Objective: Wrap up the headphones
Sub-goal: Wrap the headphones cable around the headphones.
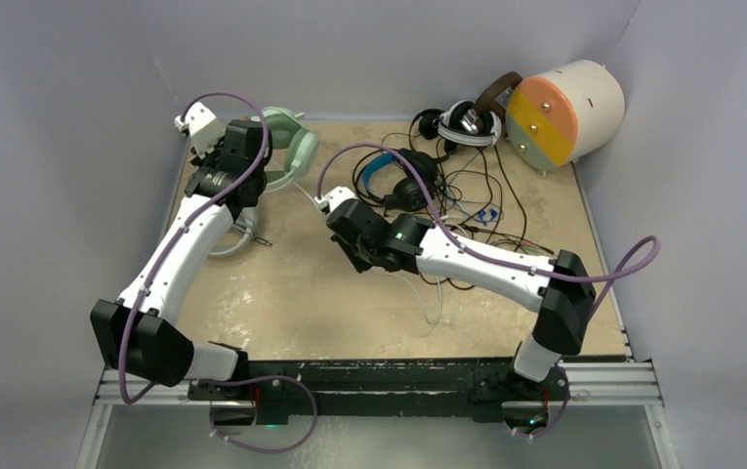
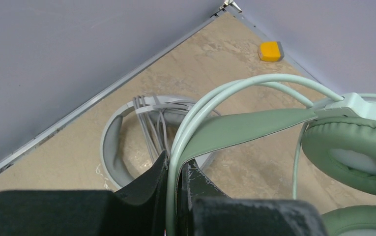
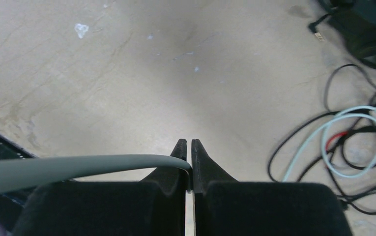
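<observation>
Grey walls box in a tan table (image 1: 281, 293). At the upper left of the overhead view, the left claw (image 2: 174, 163) is clenched on the mint-green headset (image 2: 254, 123). The right claw (image 3: 188, 144), mid-frame, pinches a grey cable (image 3: 77, 166). On the near side of the green one, a white-grey headset (image 2: 109, 142) looks already wrapped. Dark headsets (image 1: 410, 186) at upper right lie in loose, tangled wires, so most of the work remains.
</observation>
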Action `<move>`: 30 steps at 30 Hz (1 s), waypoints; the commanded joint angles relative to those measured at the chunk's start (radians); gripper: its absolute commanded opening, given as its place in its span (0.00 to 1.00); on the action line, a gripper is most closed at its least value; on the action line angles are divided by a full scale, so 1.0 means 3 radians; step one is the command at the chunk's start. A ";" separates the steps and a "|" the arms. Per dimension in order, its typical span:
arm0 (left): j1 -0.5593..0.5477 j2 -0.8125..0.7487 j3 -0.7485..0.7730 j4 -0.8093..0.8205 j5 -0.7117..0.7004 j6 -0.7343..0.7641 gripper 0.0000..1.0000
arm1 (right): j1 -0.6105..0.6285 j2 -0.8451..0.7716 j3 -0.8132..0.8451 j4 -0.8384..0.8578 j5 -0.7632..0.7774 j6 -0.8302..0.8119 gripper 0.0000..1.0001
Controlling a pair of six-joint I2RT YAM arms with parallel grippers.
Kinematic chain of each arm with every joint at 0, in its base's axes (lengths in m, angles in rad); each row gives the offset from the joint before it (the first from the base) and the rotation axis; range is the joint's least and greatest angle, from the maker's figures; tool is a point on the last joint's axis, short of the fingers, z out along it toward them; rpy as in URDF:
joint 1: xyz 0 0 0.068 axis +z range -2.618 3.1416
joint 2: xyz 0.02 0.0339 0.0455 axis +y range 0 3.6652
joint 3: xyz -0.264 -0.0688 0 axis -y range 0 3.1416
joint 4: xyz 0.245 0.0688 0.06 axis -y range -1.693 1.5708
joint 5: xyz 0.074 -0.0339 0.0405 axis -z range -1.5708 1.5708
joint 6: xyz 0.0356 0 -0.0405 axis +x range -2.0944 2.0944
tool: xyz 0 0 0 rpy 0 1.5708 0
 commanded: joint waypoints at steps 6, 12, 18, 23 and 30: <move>0.0014 -0.0042 -0.0044 0.0270 -0.0084 0.0402 0.00 | -0.0242 -0.0321 0.0555 -0.0548 0.0951 -0.0422 0.00; -0.0003 -0.0083 -0.0234 0.0416 -0.0106 0.0727 0.00 | -0.0385 -0.0262 0.0775 -0.0653 0.1131 -0.0488 0.00; -0.0043 -0.0085 -0.0400 0.0468 0.0100 0.0776 0.00 | -0.0433 -0.0208 0.1193 -0.0516 0.0701 -0.0796 0.00; 0.0160 -0.0097 -0.0221 0.0295 0.0883 0.0343 0.00 | -0.0433 -0.0213 0.1204 -0.0580 0.0381 -0.0830 0.00; 0.0629 -0.0130 0.0003 0.0267 0.1949 -0.0378 0.00 | -0.0357 -0.0573 0.0292 -0.0272 -0.0042 -0.0876 0.00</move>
